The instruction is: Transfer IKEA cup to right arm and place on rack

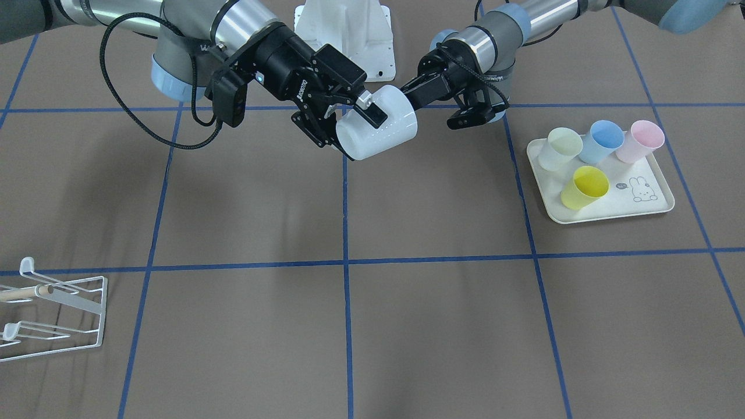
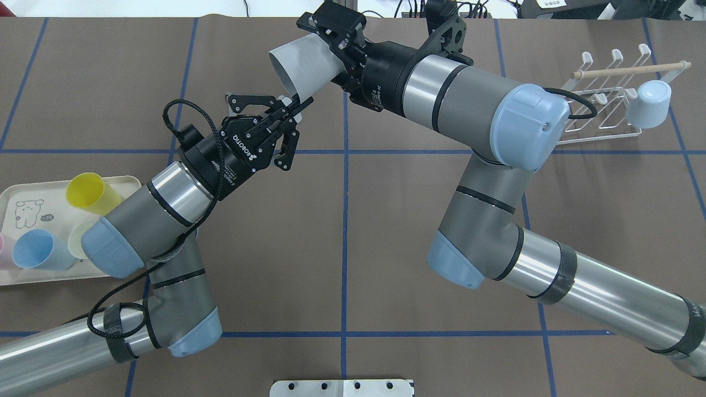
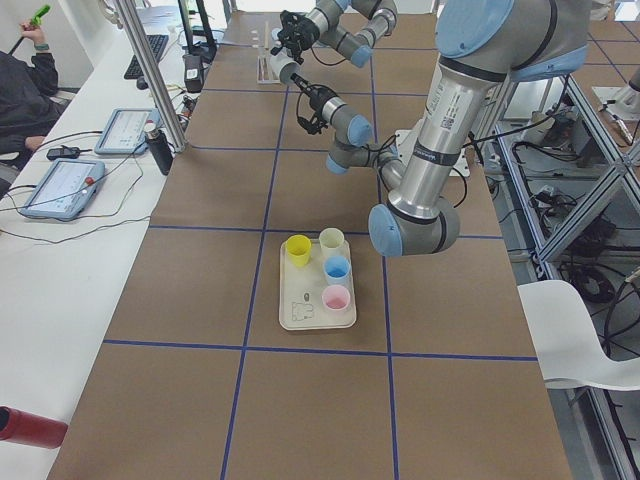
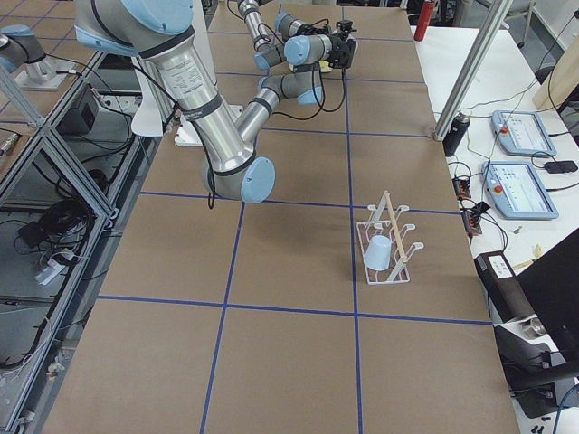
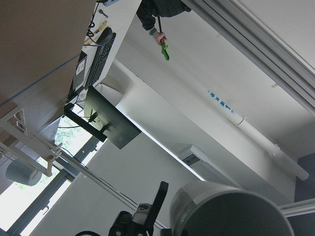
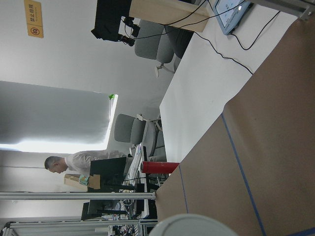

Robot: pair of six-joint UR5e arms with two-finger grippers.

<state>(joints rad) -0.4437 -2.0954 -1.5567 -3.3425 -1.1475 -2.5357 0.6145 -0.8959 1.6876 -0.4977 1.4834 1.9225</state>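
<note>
A white cup (image 1: 384,134) hangs on its side above the table's far middle, between both arms. My right gripper (image 1: 352,131), the bulky black one, is open around the cup's body. It also shows in the overhead view (image 2: 325,47), where the cup (image 2: 300,66) points toward my left arm. My left gripper (image 1: 405,92), slim-fingered, meets the cup's end, its jaws close together on the rim (image 2: 295,107). The cup fills the bottom of the left wrist view (image 5: 231,211) and right wrist view (image 6: 192,226). The white wire rack (image 2: 612,99) stands at the far right.
A pale blue cup (image 2: 651,103) hangs on the rack, under its wooden dowel (image 2: 629,69). A cream rabbit tray (image 1: 640,203) on my left holds yellow (image 1: 585,187), pale green, blue and pink cups. A white base plate (image 1: 349,35) sits by the robot. Operators' desks line the far edge.
</note>
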